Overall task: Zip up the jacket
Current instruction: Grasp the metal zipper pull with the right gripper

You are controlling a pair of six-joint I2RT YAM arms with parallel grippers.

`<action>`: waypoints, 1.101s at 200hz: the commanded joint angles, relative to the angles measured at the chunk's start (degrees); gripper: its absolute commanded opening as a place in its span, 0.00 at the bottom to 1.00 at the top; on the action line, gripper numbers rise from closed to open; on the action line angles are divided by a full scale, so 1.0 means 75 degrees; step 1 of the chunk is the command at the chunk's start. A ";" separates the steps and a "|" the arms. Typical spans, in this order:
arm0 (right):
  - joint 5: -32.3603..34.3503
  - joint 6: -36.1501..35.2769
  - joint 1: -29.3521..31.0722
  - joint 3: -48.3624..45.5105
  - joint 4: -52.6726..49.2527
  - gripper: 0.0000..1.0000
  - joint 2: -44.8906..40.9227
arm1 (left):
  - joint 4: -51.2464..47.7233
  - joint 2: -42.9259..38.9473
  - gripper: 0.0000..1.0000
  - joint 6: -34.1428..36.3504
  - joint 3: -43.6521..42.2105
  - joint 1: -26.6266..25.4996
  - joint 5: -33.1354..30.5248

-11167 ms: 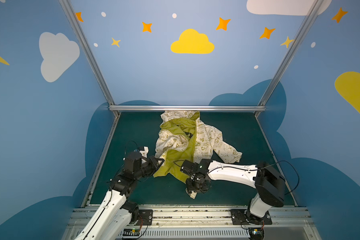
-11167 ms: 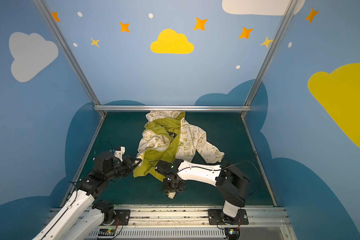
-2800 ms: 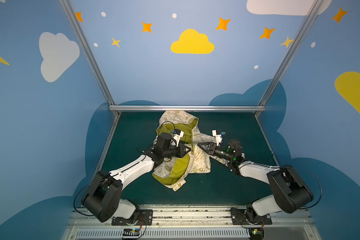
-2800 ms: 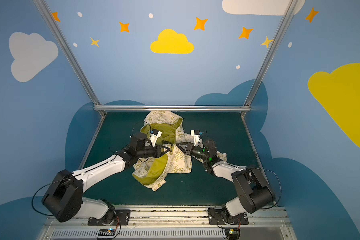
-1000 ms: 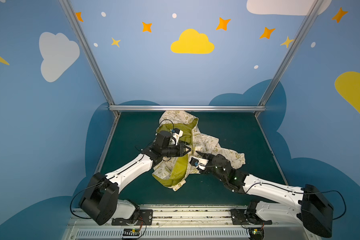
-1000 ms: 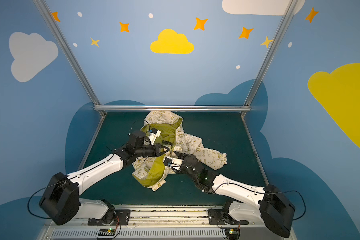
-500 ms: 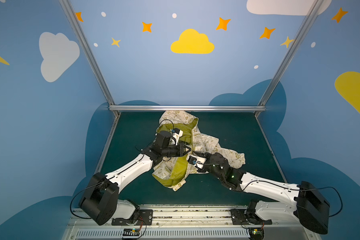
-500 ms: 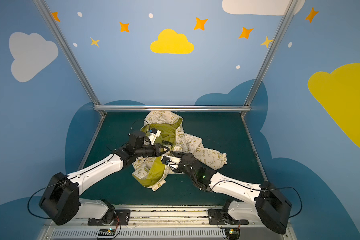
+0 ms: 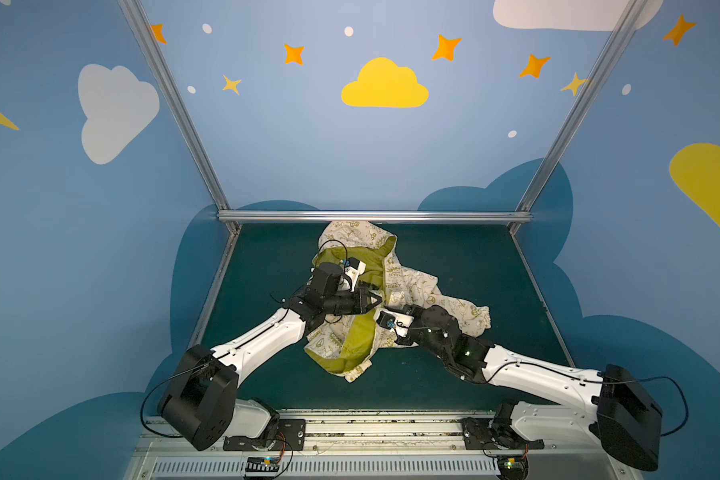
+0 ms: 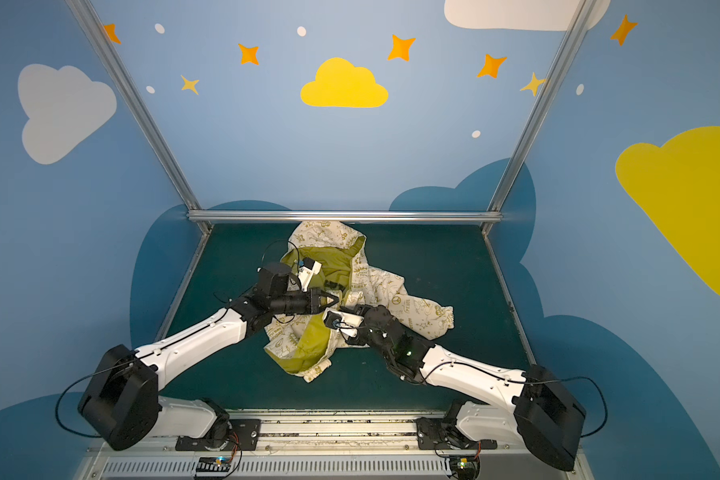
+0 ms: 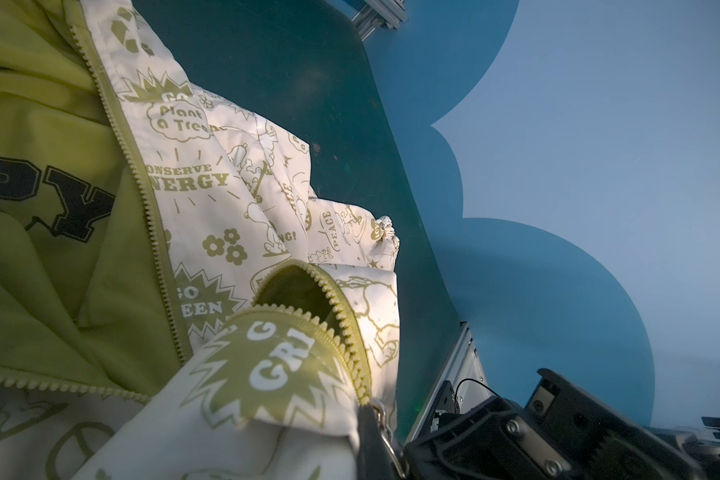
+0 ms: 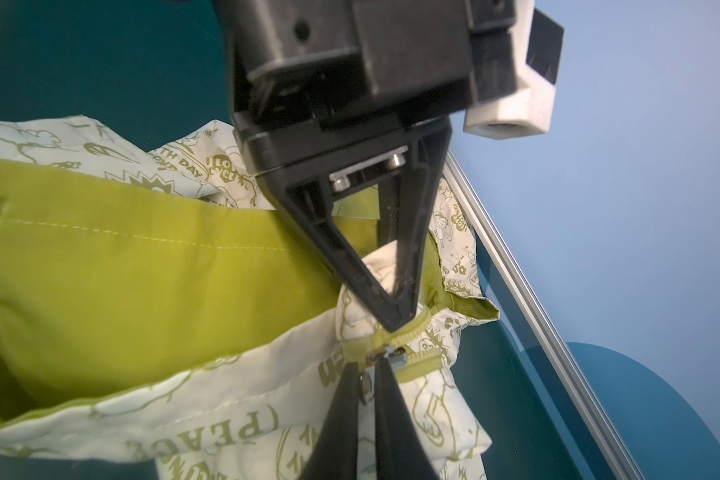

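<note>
A flat dark green table mat (image 9: 454, 257) covers the work floor. At its middle lies the small cream hooded fabric jacket (image 9: 412, 286), printed all over with olive-green doodles and words. It is crumpled, with its hood (image 9: 350, 232) toward the silver back rail (image 9: 371, 216) and its front lying open so the yellow-green lining (image 9: 350, 340) shows (one sleeve (image 9: 462, 316) trails off to the right in both top views). The black, taper-fingered left gripper (image 12: 398, 318) reaches over the jacket, its jaws pressed together at the tips, pinching a fold of cream cloth right at the edge of the olive toothed zipper (image 12: 418, 361). Just beside it, tip almost against tip, the right gripper (image 12: 366, 368) comes in from the opposite side. Its jaws are drawn nearly together with only a thin slit between them, and the small silver metal zipper pull (image 12: 368, 376) is clamped in that slit. In the left wrist view the zipper's two toothed rows run apart along the lining, unjoined.
</note>
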 commanded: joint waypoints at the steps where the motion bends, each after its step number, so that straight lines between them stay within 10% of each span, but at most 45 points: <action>1: -0.0054 0.0136 -0.0066 0.0249 -0.0067 0.06 -0.0117 | 0.0112 -0.0182 0.03 0.0038 -0.0041 0.0020 0.0032; 220: 0.0513 0.0705 -0.0494 0.1200 -0.0452 0.00 0.0447 | -0.0584 -0.0834 0.03 0.0170 -0.0218 -0.0218 -0.0267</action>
